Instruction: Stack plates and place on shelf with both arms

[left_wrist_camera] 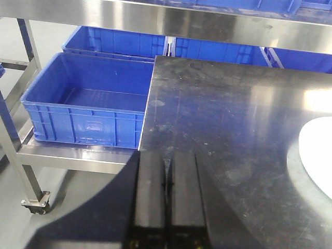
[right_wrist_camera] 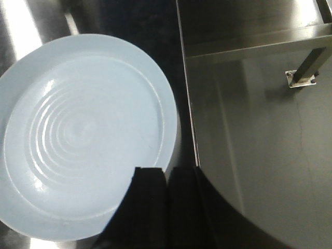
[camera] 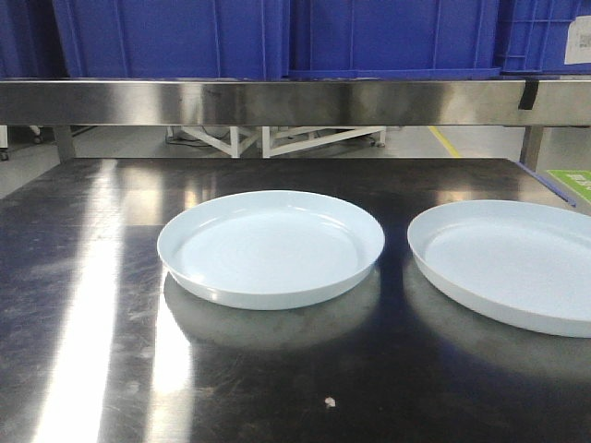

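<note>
Left plate (camera: 271,247) at centre of tabletop (camera: 92,323), right plate (camera: 517,263) by its right edge. Glossy, stiff, likely slippery, breakable: pinch the rim. Left gripper (left_wrist_camera: 166,161), right gripper (right_wrist_camera: 167,175) closed, empty.

Front cam: low, nearly level across the surface (camera: 83,305), facing the shelf (camera: 277,100). Left wrist: angled down over left gripper (left_wrist_camera: 167,158) at the surface's left corner. Right wrist: steep, close above right plate (right_wrist_camera: 78,135), which the front cam also sees.

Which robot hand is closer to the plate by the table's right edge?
Right. The right gripper hovers at the rim of that plate. The left gripper is by the left corner of the table, far away.
</note>
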Robot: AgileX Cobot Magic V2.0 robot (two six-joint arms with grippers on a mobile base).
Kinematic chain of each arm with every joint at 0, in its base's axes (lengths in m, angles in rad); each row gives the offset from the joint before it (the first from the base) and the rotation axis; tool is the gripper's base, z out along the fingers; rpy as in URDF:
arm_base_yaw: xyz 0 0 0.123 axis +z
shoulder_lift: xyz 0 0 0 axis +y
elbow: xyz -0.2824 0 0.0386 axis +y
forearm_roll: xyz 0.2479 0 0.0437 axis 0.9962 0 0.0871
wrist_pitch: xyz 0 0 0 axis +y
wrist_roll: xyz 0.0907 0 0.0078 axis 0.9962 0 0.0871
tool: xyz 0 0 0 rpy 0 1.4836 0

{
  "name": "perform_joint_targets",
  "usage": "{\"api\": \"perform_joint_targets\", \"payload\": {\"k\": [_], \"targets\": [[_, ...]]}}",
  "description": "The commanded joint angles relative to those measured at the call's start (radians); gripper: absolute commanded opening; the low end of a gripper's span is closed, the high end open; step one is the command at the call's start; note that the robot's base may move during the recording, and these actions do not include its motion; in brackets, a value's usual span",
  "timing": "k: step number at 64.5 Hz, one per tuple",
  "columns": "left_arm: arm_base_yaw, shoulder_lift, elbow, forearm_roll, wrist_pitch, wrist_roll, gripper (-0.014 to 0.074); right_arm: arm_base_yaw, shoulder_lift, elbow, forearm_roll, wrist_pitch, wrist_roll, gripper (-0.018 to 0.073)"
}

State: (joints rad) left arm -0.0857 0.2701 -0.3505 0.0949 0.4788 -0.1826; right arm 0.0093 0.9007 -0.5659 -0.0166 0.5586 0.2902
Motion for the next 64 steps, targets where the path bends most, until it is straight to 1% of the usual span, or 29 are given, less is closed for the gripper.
{"api": "perform_joint_targets", "payload": {"k": [1, 4, 5, 9, 11, 13, 25, 27, 28, 38, 47, 64], "targets": [[0.001, 0.005, -0.03, 0.003, -0.081, -0.002, 0.009, 0.001, -0.005, -0.031, 0.0, -0.039, -0.009, 0.0197], [0.001, 0.005, -0.03, 0.003, -0.081, -0.002, 0.009, 0.001, -0.005, -0.031, 0.0, -0.04, -0.009, 0.0277], [0.001, 0.005, -0.03, 0.003, -0.081, -0.002, 0.009, 0.001, -0.005, -0.031, -0.001, -0.044, -0.009, 0.0321], [0.001, 0.005, -0.03, 0.003, -0.081, -0.002, 0.009, 0.001, -0.002, -0.031, -0.003, -0.059, -0.009, 0.0435], [0.001, 0.005, -0.03, 0.003, -0.081, -0.002, 0.009, 0.001, 0.003, -0.033, -0.003, -0.071, -0.009, 0.0473], [0.001, 0.005, -0.03, 0.003, -0.081, -0.002, 0.009, 0.001, 0.01, -0.036, -0.004, -0.084, -0.009, 0.0488], [0.001, 0.005, -0.03, 0.003, -0.081, -0.002, 0.009, 0.0, 0.13, -0.09, -0.042, -0.118, -0.009, 0.0487], [0.001, 0.005, -0.03, 0.003, -0.081, -0.002, 0.009, 0.0, 0.165, -0.107, -0.044, -0.118, -0.009, 0.0487], [0.001, 0.005, -0.03, 0.003, -0.081, -0.002, 0.009, 0.0, 0.23, -0.135, -0.044, -0.118, -0.009, 0.0487], [0.001, 0.005, -0.03, 0.003, -0.081, -0.002, 0.009, 0.0, 0.38, -0.217, -0.047, -0.117, -0.009, 0.0487], [0.001, 0.005, -0.03, 0.003, -0.081, -0.002, 0.009, -0.002, 0.463, -0.26, -0.051, -0.117, -0.009, 0.0487], [0.001, 0.005, -0.03, 0.003, -0.081, -0.002, 0.009, -0.046, 0.553, -0.275, -0.058, -0.127, -0.009, 0.0487]]}}
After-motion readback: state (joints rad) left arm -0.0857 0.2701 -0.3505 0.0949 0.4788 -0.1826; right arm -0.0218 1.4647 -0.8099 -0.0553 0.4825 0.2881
